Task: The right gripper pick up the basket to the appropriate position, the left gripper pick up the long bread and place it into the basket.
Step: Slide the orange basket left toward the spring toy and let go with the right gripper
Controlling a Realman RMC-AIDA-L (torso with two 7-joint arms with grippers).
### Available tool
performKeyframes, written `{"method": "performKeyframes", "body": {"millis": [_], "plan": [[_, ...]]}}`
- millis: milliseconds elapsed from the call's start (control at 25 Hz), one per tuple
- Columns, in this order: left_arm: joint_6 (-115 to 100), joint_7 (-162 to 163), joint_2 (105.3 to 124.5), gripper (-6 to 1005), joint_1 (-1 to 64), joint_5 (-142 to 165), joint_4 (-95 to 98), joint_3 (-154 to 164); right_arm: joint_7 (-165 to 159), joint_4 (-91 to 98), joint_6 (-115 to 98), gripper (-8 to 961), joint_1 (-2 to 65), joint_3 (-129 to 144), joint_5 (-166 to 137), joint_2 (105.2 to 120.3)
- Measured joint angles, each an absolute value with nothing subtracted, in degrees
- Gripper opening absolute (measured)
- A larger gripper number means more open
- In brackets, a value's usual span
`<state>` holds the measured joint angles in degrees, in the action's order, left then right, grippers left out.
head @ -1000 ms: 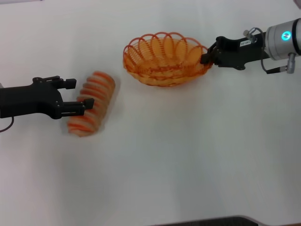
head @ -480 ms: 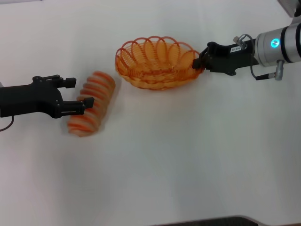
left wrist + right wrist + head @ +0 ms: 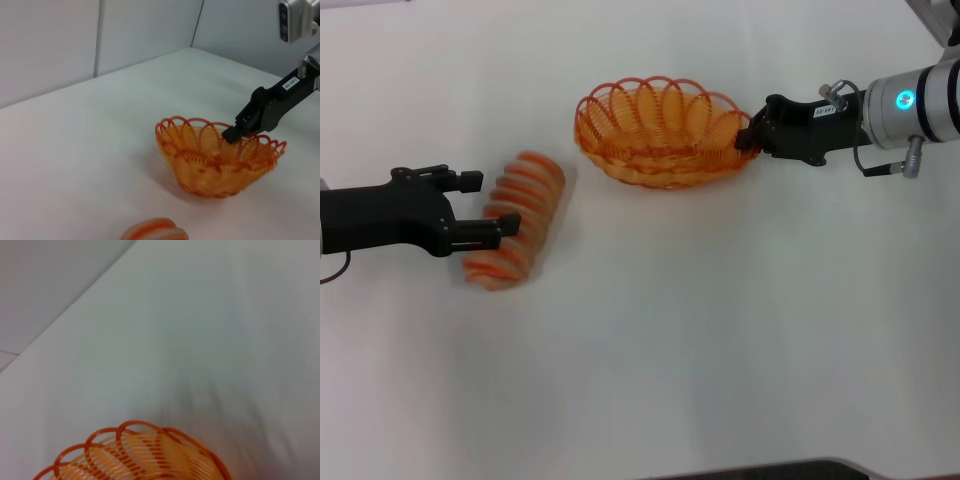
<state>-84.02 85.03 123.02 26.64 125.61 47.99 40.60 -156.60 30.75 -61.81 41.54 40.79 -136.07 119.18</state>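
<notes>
The orange wire basket (image 3: 660, 132) sits at the table's far middle, tilted, with its right rim held. My right gripper (image 3: 752, 136) is shut on that rim; it shows in the left wrist view (image 3: 235, 134) gripping the basket (image 3: 215, 160). The basket's rim also fills the bottom of the right wrist view (image 3: 135, 455). The long bread (image 3: 516, 220), tan with orange stripes, lies on the table at the left. My left gripper (image 3: 490, 208) is open, its fingers on either side of the bread's left flank. A bit of the bread shows in the left wrist view (image 3: 155, 231).
The white table (image 3: 720, 330) stretches wide in front of the basket and bread. Grey wall panels (image 3: 75, 35) stand beyond the table's far edge. A dark edge (image 3: 770, 470) shows at the table's near side.
The right gripper has carried the basket left, then slightly back right and down, tilting it. The left gripper and bread have stayed put.
</notes>
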Motion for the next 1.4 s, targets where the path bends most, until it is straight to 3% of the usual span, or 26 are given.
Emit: {"method": "performKeyframes", "body": {"millis": [1400], "plan": [[-81.65, 85.17, 123.58, 827, 27.05, 126.21, 48.51, 41.22, -157.46, 35.55, -63.15, 141, 41.38, 43.43, -136.16, 118.97]]}}
